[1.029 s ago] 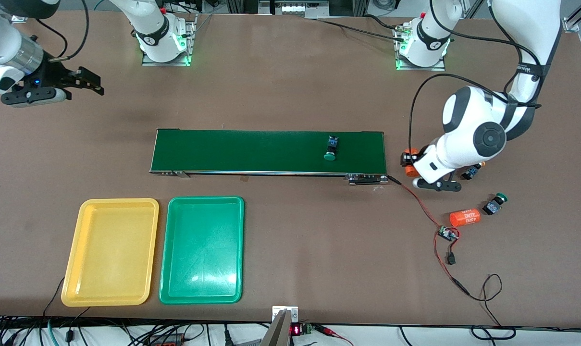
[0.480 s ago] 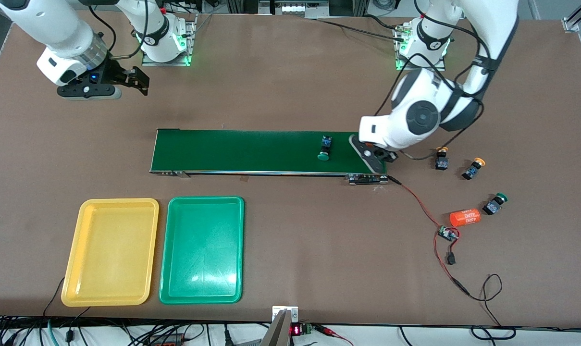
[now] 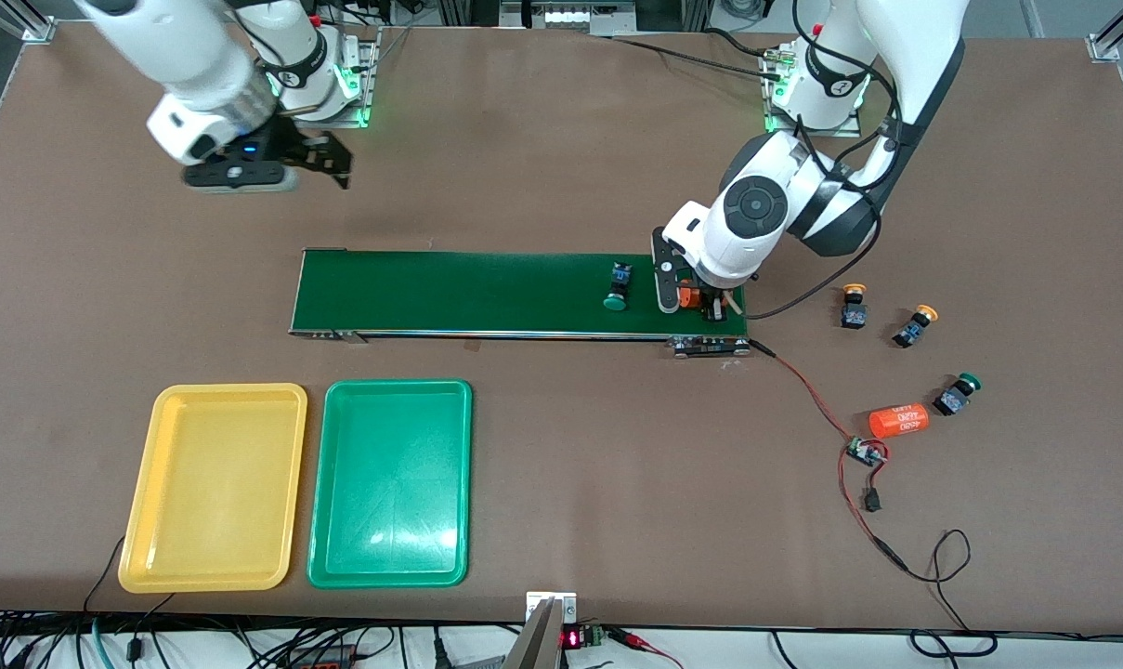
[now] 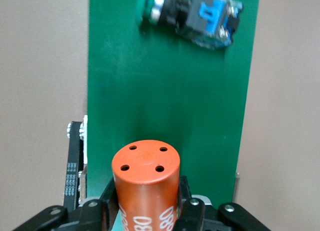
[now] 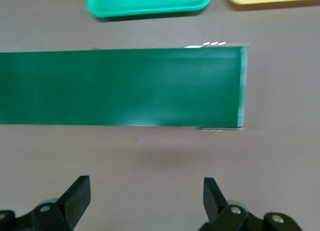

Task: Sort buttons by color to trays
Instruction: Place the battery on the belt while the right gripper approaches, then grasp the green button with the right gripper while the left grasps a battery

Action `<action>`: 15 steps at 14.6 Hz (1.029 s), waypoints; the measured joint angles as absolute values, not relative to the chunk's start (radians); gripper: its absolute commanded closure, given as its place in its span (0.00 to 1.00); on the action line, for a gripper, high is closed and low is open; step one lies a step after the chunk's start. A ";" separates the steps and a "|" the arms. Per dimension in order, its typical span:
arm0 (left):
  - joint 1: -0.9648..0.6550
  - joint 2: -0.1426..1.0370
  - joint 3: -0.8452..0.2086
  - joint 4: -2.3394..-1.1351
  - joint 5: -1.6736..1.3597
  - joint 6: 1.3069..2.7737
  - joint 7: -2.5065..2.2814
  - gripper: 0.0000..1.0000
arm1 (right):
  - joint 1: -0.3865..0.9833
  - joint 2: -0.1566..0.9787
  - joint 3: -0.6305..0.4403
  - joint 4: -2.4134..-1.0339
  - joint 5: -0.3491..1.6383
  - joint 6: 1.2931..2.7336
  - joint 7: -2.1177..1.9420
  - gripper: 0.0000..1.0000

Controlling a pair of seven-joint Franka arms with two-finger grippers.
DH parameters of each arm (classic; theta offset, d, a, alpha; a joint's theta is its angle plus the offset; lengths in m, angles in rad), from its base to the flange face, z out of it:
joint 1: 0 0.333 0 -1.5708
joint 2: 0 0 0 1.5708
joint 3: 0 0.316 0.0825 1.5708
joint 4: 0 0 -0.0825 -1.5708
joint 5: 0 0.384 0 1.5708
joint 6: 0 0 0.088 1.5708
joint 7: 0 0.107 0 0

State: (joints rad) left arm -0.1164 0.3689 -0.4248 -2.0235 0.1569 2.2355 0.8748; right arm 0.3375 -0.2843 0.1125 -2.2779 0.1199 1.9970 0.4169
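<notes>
In the last second the left gripper (image 3: 700, 302), fingers clenched on an orange cylinder (image 4: 145, 183), swung over the conveyor belt (image 3: 487, 293) beside 1 green button (image 3: 617, 288), while the right gripper (image 3: 324, 165), fingers released, neared; both trays (image 3: 389, 390) hold nothing.

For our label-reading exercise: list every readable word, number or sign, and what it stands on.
"080": white print, partly cut off, on the orange cylinder in the left gripper.
White print on the second orange cylinder lying on the table: too blurred to read.
Red display at the table's edge: too small to read.
</notes>
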 measured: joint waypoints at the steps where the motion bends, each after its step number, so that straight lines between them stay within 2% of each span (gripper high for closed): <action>1: -0.117 0.372 -0.425 -2.026 0.158 2.236 0.884 0.18 | 0.392 -0.263 0.116 -2.277 0.120 2.022 0.471 0.00; 2: -0.117 0.374 -0.425 -2.029 0.158 2.236 0.886 0.00 | 0.442 -0.237 0.123 -2.276 0.120 2.052 0.522 0.00; 5: -0.117 0.368 -0.424 -2.031 0.159 2.238 0.891 0.00 | 0.531 -0.135 0.150 -2.243 0.119 2.130 0.654 0.00; 8: -0.090 0.313 -0.418 -2.024 0.159 2.233 0.889 0.00 | 0.572 -0.028 0.153 -2.156 0.112 2.144 0.730 0.00; 11: 0.057 0.267 -0.407 -2.022 0.159 2.237 0.892 0.00 | 0.598 0.058 0.154 -2.077 0.081 2.146 0.796 0.00; 15: 0.245 0.320 -0.335 -2.033 0.159 2.313 0.918 0.00 | 0.604 0.107 0.152 -2.038 0.075 2.164 0.809 0.00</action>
